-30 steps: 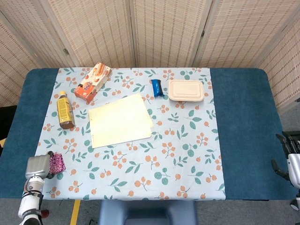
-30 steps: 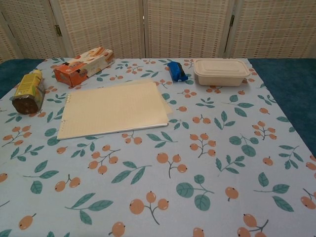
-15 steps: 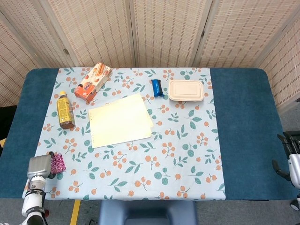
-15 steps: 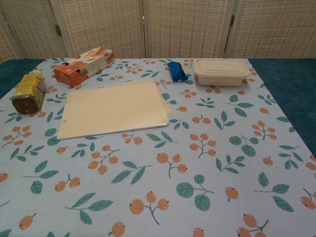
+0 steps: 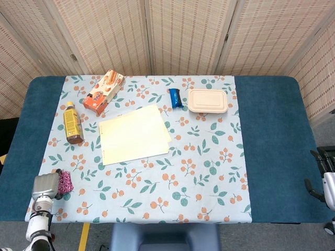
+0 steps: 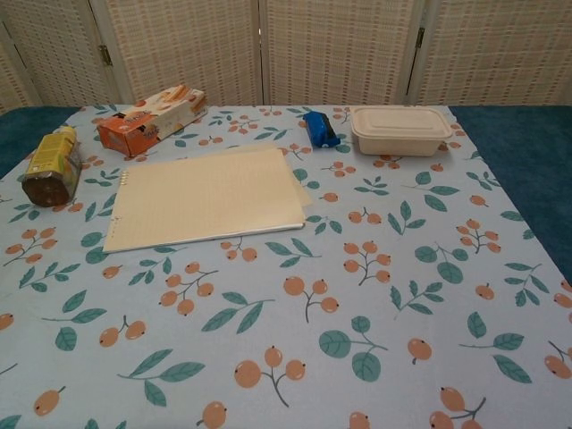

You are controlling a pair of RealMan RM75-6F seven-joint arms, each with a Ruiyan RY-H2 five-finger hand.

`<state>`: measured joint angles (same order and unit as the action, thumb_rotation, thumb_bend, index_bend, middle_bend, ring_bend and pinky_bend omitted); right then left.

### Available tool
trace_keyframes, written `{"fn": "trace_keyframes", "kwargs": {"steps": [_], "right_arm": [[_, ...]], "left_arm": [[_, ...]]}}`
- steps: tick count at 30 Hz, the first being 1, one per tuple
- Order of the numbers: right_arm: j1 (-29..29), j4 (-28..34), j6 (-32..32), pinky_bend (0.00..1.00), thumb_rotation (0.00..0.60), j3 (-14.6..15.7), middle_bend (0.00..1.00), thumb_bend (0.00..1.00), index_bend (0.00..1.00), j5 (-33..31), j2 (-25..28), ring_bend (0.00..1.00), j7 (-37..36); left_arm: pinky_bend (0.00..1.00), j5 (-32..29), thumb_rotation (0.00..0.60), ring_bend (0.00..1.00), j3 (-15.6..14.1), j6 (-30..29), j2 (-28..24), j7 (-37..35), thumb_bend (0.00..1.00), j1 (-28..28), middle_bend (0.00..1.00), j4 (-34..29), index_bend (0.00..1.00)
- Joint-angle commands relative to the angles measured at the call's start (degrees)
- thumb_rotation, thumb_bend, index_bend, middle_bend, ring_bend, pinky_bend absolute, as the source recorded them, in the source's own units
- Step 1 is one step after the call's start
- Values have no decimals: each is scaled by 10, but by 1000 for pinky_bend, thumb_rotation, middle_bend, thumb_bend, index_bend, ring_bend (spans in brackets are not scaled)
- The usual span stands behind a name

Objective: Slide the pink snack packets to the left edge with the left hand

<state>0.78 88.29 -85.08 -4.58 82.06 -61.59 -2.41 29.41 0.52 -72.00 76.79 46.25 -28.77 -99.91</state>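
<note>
Woven screens stood behind the floral tablecloth (image 5: 209,172), where the pink snack packets (image 5: 65,181) lay at its near-left corner, touching the left hand (image 5: 44,186), whose fingers could not be made out, nor those of the right hand (image 5: 325,178).

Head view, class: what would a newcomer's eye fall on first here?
The cream paper pad lies mid-table on the floral tablecloth. Behind it lie an orange snack box and a beige lidded container. At the near left edge, the pink snack packets sit beside the left hand.
</note>
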Motion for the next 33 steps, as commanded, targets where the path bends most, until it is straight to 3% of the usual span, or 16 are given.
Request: {"fn": "trace_keyframes", "kwargs": {"steps": [1, 16, 23, 26, 29, 33], "right_arm": [[0, 0, 0, 0, 600, 0, 102, 394, 95, 1, 0, 138, 0], [-1, 0, -3, 0, 600, -1, 102, 394, 95, 1, 2, 138, -2], [0, 8, -6, 0, 600, -1, 102, 395, 95, 6, 8, 139, 1], [1, 12, -6, 0, 600, 1, 102, 394, 95, 12, 10, 139, -1], [4, 14, -1, 0, 600, 3, 102, 393, 95, 17, 11, 120, -6], [10, 15, 9, 0, 600, 8, 92, 394, 95, 30, 17, 64, -18]], "left_arm": [[908, -5, 600, 891, 0, 2, 0, 2, 293, 0, 993, -3, 208], [908, 2, 600, 889, 5, 0, -7, -9, 294, 1, 992, -15, 117], [907, 88, 600, 846, 22, -15, -52, -97, 293, 23, 965, -50, 130], [905, 182, 600, 740, 23, -43, -58, -156, 296, 42, 848, -29, 201], [841, 258, 600, 614, 20, -74, -52, -193, 314, 55, 690, -1, 274], [590, 350, 600, 387, 9, -103, -48, -227, 320, 67, 455, 35, 293]]}}
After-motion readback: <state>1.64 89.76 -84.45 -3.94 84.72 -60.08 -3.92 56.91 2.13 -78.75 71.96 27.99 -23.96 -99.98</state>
